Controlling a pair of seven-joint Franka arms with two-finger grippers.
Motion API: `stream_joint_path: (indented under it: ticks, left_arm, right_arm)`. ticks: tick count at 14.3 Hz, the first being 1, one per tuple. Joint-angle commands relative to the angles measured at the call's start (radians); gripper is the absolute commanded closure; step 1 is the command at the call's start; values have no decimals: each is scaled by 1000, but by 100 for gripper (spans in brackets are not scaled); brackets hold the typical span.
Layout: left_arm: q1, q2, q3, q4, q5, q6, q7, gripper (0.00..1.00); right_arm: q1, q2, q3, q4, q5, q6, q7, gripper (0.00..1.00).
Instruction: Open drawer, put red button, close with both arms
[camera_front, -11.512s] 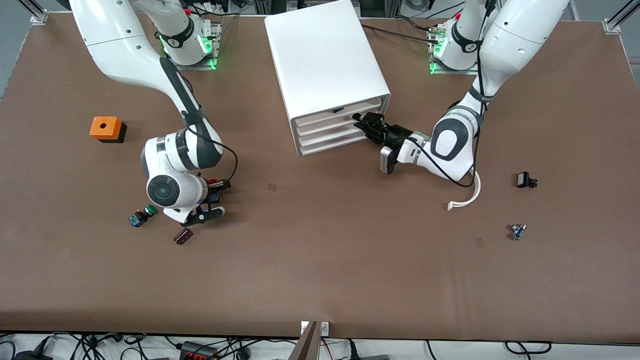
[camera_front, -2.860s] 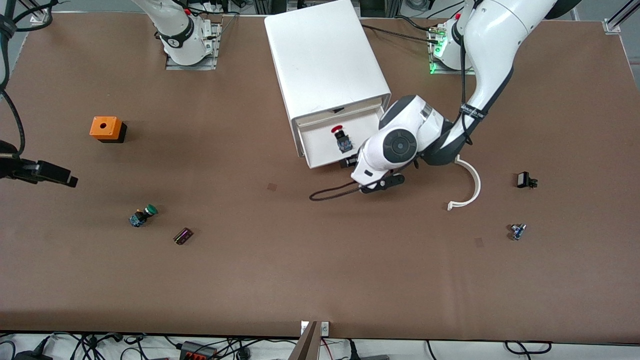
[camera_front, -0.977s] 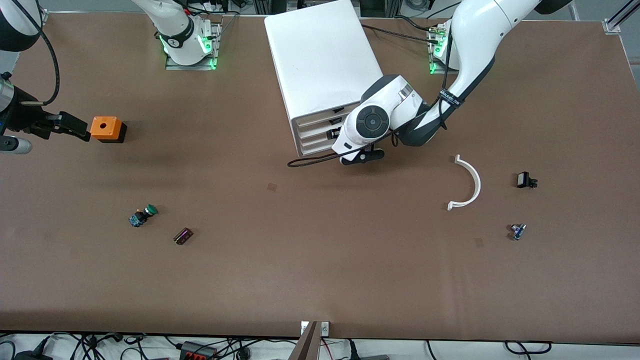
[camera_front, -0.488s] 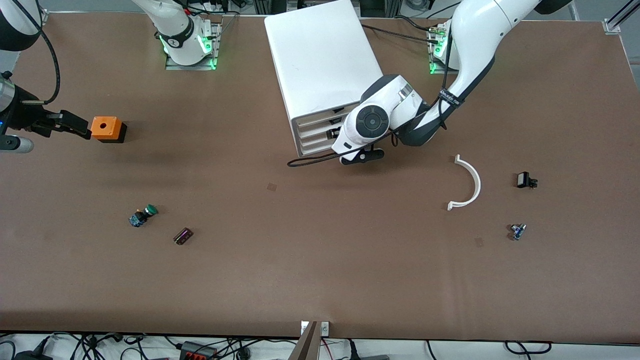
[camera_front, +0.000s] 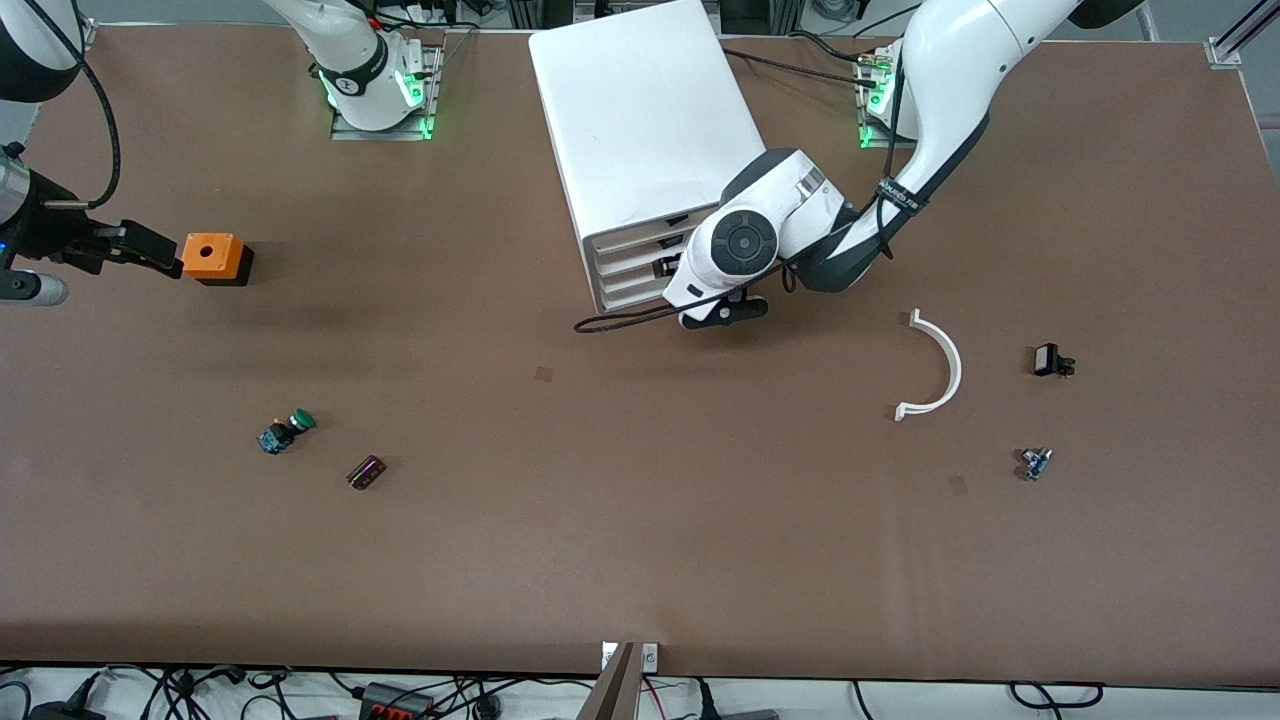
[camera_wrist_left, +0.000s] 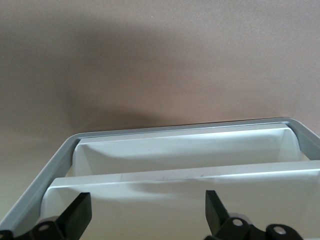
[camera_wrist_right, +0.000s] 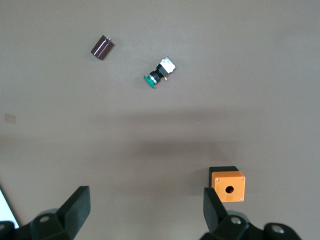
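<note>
Cabinet (camera_front: 655, 140) stands at the desk's (camera_front: 640, 540) edge by the bases, its drawer (camera_wrist_left: 190, 182) shut; red button unseen. Left gripper (camera_wrist_left: 145, 212) at the drawer front, fingers (camera_wrist_left: 77, 212) spread. Right gripper (camera_wrist_right: 145, 210) over the desk by the orange box (camera_front: 212, 256), fingers apart.

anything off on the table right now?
Cabinet sits skewed to the table edges. A black cable loops from the left claw, which is open at the drawer fronts. Right claw waits open near the orange box. Nothing spilled or broken.
</note>
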Motion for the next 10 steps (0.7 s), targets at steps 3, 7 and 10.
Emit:
stream_joint_path:
  ticks: [3, 7, 10]
  left_arm:
    - [31, -45, -1, 33, -2, -50, 6, 0]
    - [112, -46, 2, 223, 68, -237, 74, 0]
    - [181, -47, -4, 390, 159, -427, 197, 0]
  right_arm:
    - [-1, -26, 4, -20, -17, -5, -14, 0]
    - [-1, -26, 6, -20, -17, -5, -14, 0]
    - [-1, -26, 6, -20, -17, -5, -14, 0]
